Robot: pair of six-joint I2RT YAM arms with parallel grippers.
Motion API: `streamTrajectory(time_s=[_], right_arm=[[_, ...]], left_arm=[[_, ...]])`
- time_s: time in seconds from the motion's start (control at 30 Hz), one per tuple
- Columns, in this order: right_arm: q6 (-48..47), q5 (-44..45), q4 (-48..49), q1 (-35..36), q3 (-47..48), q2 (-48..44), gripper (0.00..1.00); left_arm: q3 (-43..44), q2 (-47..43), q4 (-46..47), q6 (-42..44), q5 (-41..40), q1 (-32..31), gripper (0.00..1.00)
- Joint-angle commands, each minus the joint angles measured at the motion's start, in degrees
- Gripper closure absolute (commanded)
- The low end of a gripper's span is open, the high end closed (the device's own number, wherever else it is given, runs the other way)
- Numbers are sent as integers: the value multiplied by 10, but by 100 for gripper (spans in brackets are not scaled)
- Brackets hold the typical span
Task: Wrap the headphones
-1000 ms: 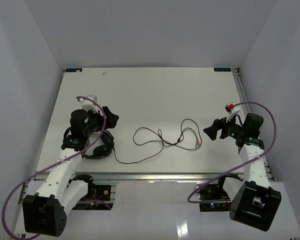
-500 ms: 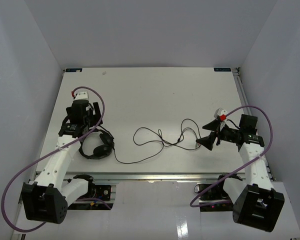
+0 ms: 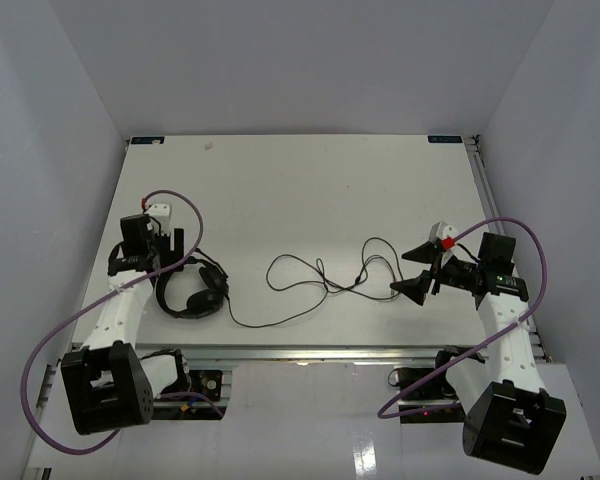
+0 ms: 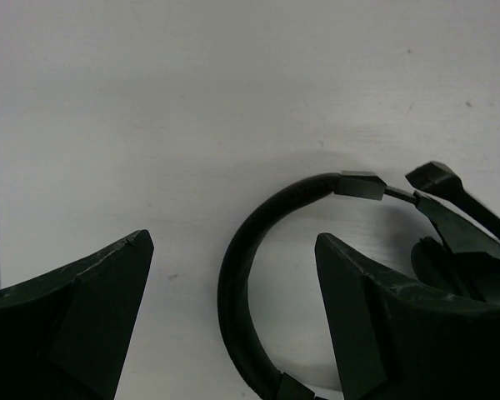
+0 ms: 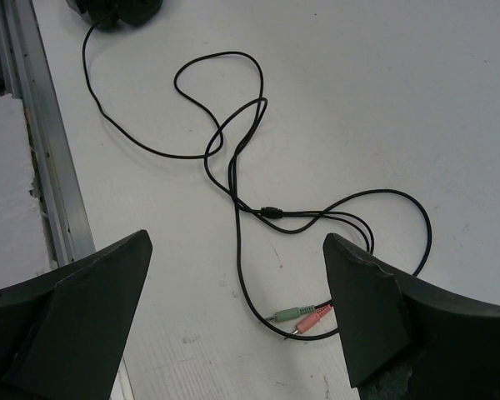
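We find the headphones [image 3: 193,291] lying flat at the near-left part of the table [image 3: 310,180], earcups together and the headband [image 4: 237,275] curving away from them; the cord [image 5: 269,212] runs rightward from them in loose loops across the middle, ending in a green and a pink plug [image 5: 304,315] near the right arm; nothing is wound yet, so we judge the wrapping has barely begun.

The left gripper [image 3: 166,243] hangs just behind the headphones, its jaws spread wide and holding nothing; in its wrist view the headband's arc lies between the two fingers [image 4: 92,308], which suits a downward grasp to steady or lift the set; we cannot tell how far above the band it stands.

The right gripper [image 3: 413,271] is likewise released and empty, pointing towards the free end of the cord; its wrist view puts the plugs and the last loop between its fingers [image 5: 75,317], a sensible place to take the loose end for winding.

The cord crosses itself in several spots; we expect it may snag or drag the light headphones when pulled, so one arm should pin them.
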Motion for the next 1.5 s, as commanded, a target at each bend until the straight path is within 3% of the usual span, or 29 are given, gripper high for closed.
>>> streamTrajectory(time_s=[0.0,0.2,0.3,0.4,0.57,0.73,0.8,0.83,0.97,1.0,1.13,1.3,1.47], right_arm=[[1,-20,-2,1,10,-6,10],[2,-20,-2,0,7,-19,10],[1,-20,-3,-1,5,-23,10],[-1,-20,-5,-3,4,-25,10],[-1,-20,-4,-5,5,-21,10],[-1,-18,-5,-6,7,-16,10],[-1,-17,-4,-8,7,-16,10],[-1,-17,-5,-8,7,-16,10],[-2,-14,-3,-7,4,-19,10],[-3,-13,-3,-7,4,-19,10],[-5,-14,-4,-7,2,-18,10],[-23,-36,-24,7,16,4,10],[59,81,0,170,100,72,10]], left_arm=[[-28,22,-6,76,67,4,11],[-35,102,18,125,96,5,20],[-22,139,32,142,73,7,25],[-10,155,41,141,82,14,31],[-15,194,17,155,127,30,49],[-48,174,17,155,139,37,52],[-40,172,9,150,151,39,62],[-33,170,4,151,153,39,72],[-13,145,-2,140,158,39,97],[-10,136,-2,135,164,39,100],[13,107,-4,97,217,37,100],[83,83,-15,-27,288,31,100],[147,85,-19,-161,299,-47,100]])
